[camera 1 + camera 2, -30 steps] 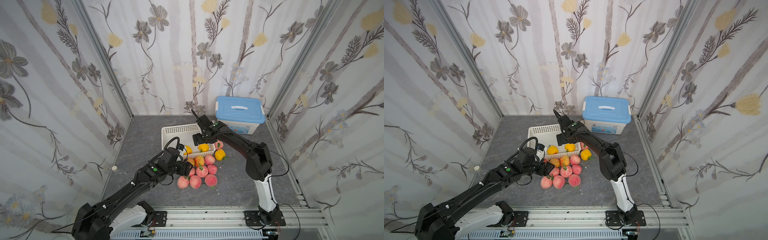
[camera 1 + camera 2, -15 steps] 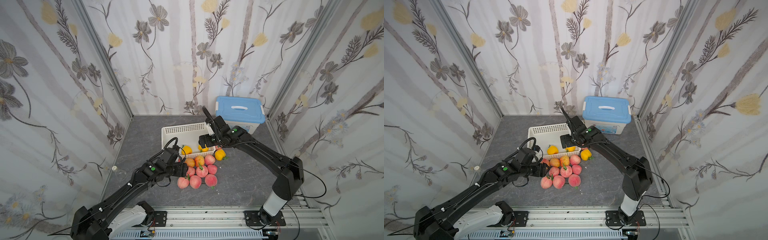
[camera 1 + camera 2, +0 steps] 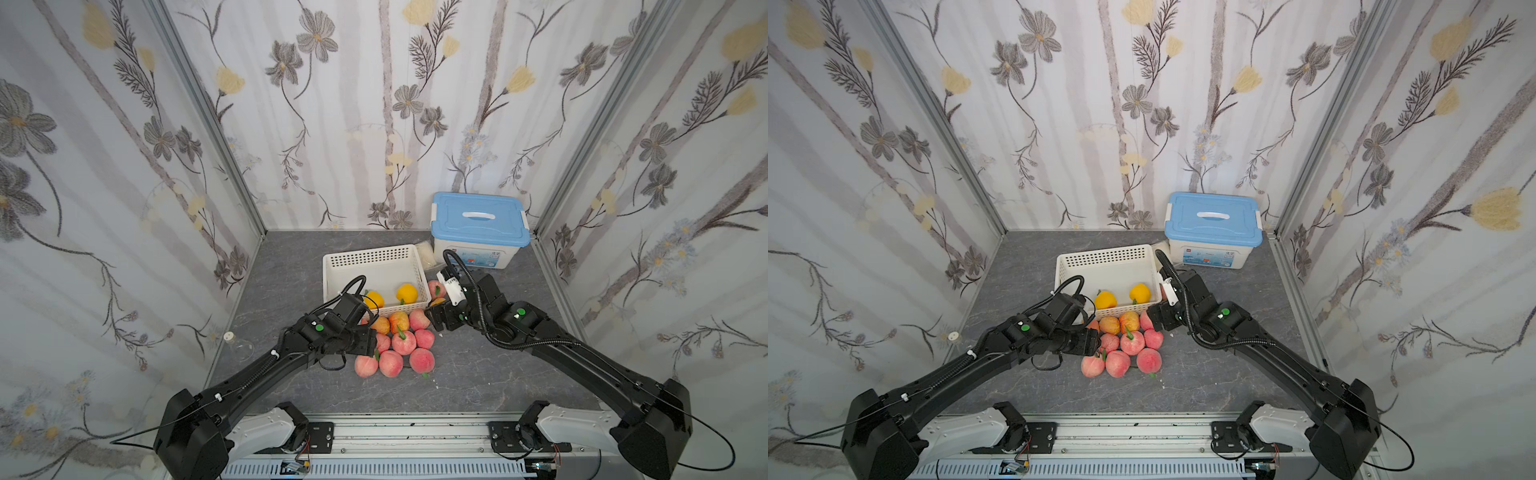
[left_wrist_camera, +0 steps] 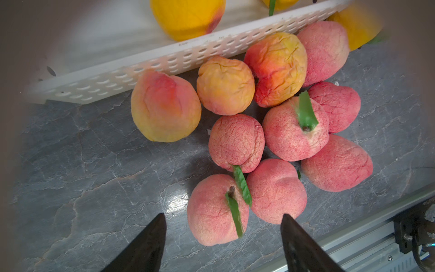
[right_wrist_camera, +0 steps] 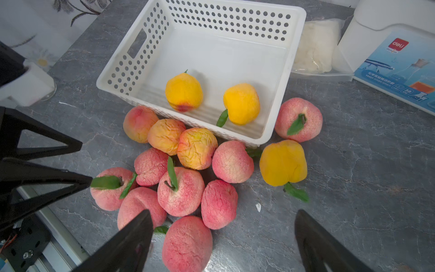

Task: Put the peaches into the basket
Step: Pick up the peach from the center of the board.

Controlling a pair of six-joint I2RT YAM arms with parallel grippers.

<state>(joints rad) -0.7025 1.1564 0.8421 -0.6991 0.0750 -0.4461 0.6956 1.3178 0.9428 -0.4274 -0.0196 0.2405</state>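
Both top views look steeply down from high at the front, side by side, covering your whole table (image 3: 286, 270). Your wrist cameras hang close over the peaches (image 4: 236, 141), facing the basket (image 5: 223, 20); all four views share that pile.

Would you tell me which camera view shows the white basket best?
The right wrist view: the basket sits large in the upper middle, floor and walls plain. Both top views show it small; the left wrist view catches mainly one perforated wall.
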